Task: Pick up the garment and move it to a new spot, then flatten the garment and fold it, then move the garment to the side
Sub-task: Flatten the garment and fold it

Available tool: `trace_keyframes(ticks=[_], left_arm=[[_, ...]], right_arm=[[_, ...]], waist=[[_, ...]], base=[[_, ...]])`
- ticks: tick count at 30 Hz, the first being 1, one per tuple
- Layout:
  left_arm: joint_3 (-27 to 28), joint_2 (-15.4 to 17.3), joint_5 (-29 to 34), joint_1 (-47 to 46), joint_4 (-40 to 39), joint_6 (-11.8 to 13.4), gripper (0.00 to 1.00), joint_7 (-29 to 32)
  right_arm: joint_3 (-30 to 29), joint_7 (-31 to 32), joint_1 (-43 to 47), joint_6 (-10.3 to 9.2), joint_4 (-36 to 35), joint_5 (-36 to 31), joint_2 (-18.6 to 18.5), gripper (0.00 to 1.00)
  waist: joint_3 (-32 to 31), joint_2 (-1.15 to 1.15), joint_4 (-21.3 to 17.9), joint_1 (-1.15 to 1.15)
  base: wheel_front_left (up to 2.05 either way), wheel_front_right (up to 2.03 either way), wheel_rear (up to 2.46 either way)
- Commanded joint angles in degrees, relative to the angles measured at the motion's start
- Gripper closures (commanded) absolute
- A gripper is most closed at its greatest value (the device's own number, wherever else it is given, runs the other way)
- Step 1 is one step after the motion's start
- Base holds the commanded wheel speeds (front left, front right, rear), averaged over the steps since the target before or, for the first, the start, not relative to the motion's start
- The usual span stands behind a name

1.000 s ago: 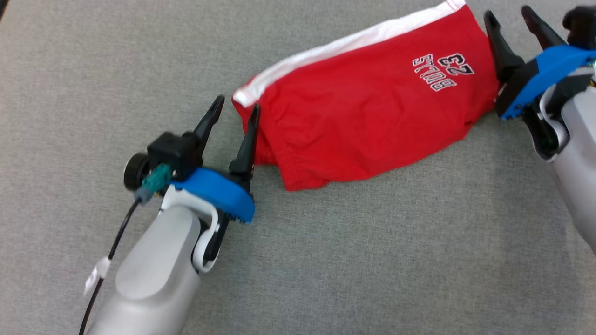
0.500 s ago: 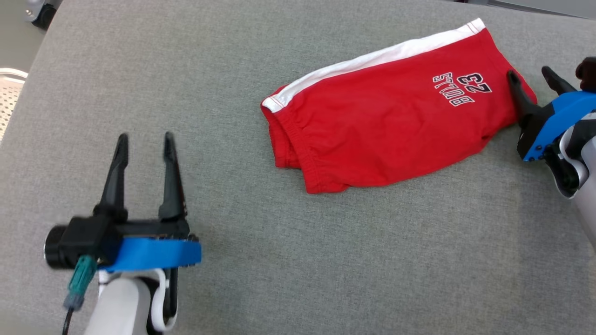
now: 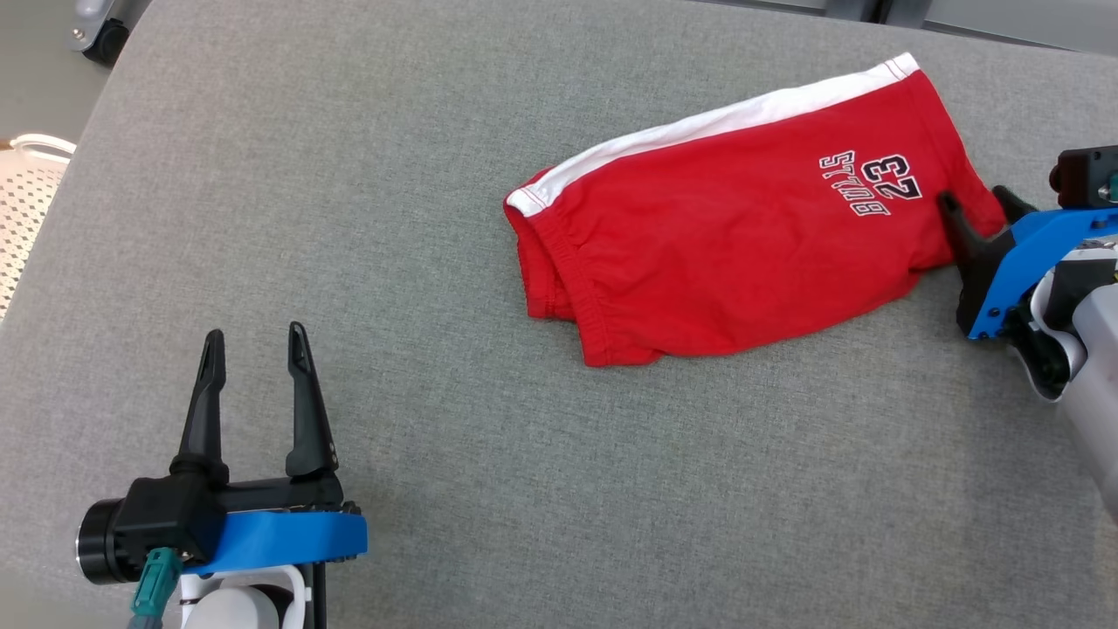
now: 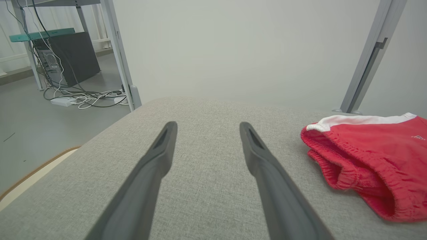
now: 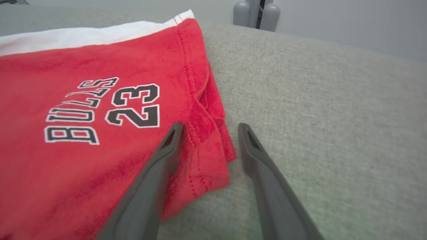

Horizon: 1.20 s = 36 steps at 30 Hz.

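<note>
Nearest you, lower left in the head view: your left gripper (image 3: 254, 334), fingers spread wide with nothing between them. It stands over bare grey cushion (image 3: 437, 454), well apart from the cloth. Its wrist view looks along both fingers across the cushion, with the cloth off to their right. Mid-field, right of centre: the red shorts (image 3: 734, 245), doubled over and lying flat on the cushion. The elastic waistband (image 3: 572, 279) faces your left arm. A white side stripe (image 3: 725, 124) runs along the far edge, and a black "BULLS 23" print (image 3: 869, 185) sits near the right-hand end. At that end is your right gripper (image 3: 973, 196), fingers apart and not pinching. Its wrist view shows the stitched hem corner (image 5: 206, 156) lying in the gap. The finger (image 5: 148, 186) on that view's left is over red cloth just beside the print; the other is over bare cushion just off the hem. You cannot tell whether the tips touch down. Farther out: a white perforated basket (image 3: 22, 201) off the cushion's left edge and a caster wheel (image 3: 105, 35) past its far-left corner. The left wrist view adds a grey frame leg (image 4: 121, 56), a dark computer tower (image 4: 71, 56) and loose cables (image 4: 83, 98) on the floor.
</note>
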Motion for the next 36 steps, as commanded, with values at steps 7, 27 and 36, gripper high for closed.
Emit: trace_keyframes(ticks=[7,27,36], left_arm=[[-0.7,-0.3,1.0,-1.5,0.9,0.0,0.00,-0.1],[4.7,-0.3,4.9,4.4,1.6,-1.6,0.00,-0.1],[5.3,-0.3,5.0,5.3,1.2,-1.9,0.00,-0.1]], right_arm=[[0.7,1.8,2.5,0.02,-1.6,3.9,0.9,1.00],[-3.2,-8.5,24.7,0.02,-17.3,17.7,-1.9,1.00],[-9.8,-8.9,29.4,0.02,-21.4,15.7,-2.1,1.00]], waist=[[-0.8,0.01,-1.3,0.01],[-11.1,0.01,-12.7,0.01],[-11.6,0.01,-14.1,0.01]], base=[[0.00,0.00,0.00],[0.00,0.00,0.00],[0.00,0.00,0.00]])
